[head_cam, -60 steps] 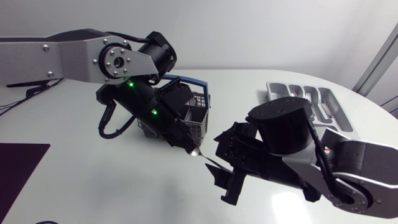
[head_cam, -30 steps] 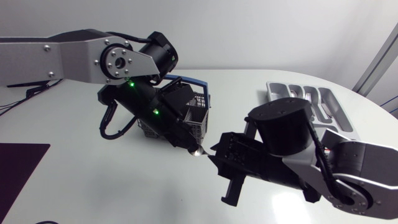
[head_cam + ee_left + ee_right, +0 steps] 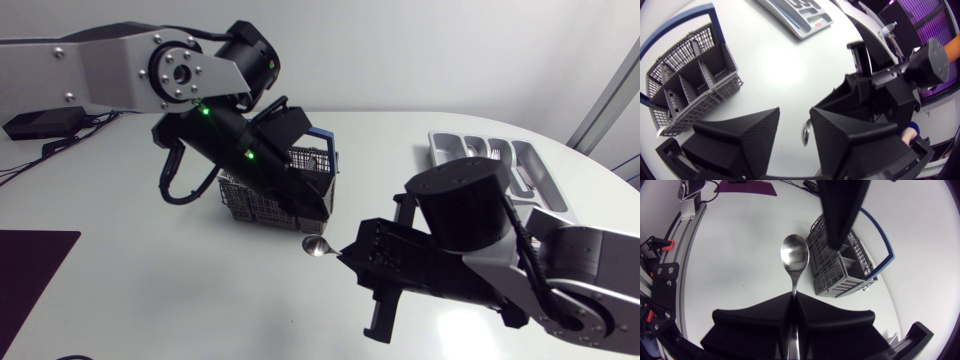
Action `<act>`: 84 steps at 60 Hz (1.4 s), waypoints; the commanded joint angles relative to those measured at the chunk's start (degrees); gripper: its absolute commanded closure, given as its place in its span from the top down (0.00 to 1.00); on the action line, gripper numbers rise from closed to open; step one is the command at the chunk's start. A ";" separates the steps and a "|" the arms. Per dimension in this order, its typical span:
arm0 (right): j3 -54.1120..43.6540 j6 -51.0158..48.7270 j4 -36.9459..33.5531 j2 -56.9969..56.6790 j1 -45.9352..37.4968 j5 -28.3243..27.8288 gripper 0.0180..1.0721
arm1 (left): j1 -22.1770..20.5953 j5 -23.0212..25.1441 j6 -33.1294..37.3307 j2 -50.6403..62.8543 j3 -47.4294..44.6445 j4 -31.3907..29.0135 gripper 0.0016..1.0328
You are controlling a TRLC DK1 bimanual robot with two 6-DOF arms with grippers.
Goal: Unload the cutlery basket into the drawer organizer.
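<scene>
1. The right gripper (image 3: 792,299) is clamped on the spoon (image 3: 794,259) by its handle. The spoon's bowl is just on the near side of the cutlery basket (image 3: 240,200), at its right corner.
2. The left gripper (image 3: 795,114) stands parted and empty above that corner.
3. The drawer organizer (image 3: 545,182) lies at the far right.

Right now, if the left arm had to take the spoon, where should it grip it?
Probably the neck just behind the bowl, coming from the bowl end. The spoon sticks straight out ahead of the right gripper, whose jaws cover the handle, so only bowl and neck are free.
</scene>
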 commanded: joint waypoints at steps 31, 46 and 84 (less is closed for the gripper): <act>-1.46 -22.98 -16.70 -2.98 -33.18 -23.65 0.08 | 10.82 -16.60 10.08 -6.86 -5.69 11.24 0.82; 4.35 -45.22 -23.55 11.52 -56.03 -30.06 0.08 | 13.45 -19.77 16.32 -8.53 -10.96 15.55 0.82; 31.59 -69.57 -28.83 42.54 -80.38 -22.15 0.07 | 12.05 -26.36 25.90 -11.51 -17.46 20.30 0.81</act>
